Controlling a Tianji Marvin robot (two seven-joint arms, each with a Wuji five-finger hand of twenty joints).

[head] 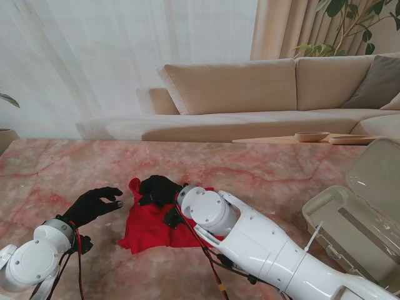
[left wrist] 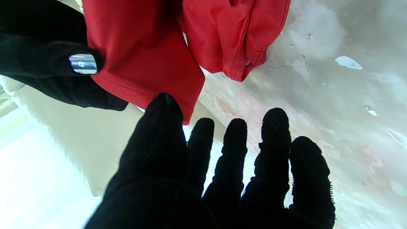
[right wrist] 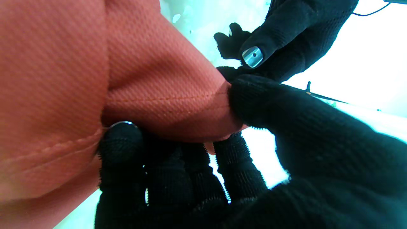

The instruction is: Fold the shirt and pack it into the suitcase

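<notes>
A red shirt lies bunched on the pink marble table, a little left of the middle. My right hand, in a black glove, sits on the shirt's far edge and is shut on it. In the right wrist view the thumb and fingers pinch a fold of the red cloth. My left hand hovers just left of the shirt, open, fingers spread and holding nothing. The left wrist view shows its fingers close to the shirt's hem. The open suitcase stands at the right edge.
The suitcase's lid is raised toward the far right. Past the table are a beige sofa and a low wooden tray with a bowl. My right forearm crosses the table's near side.
</notes>
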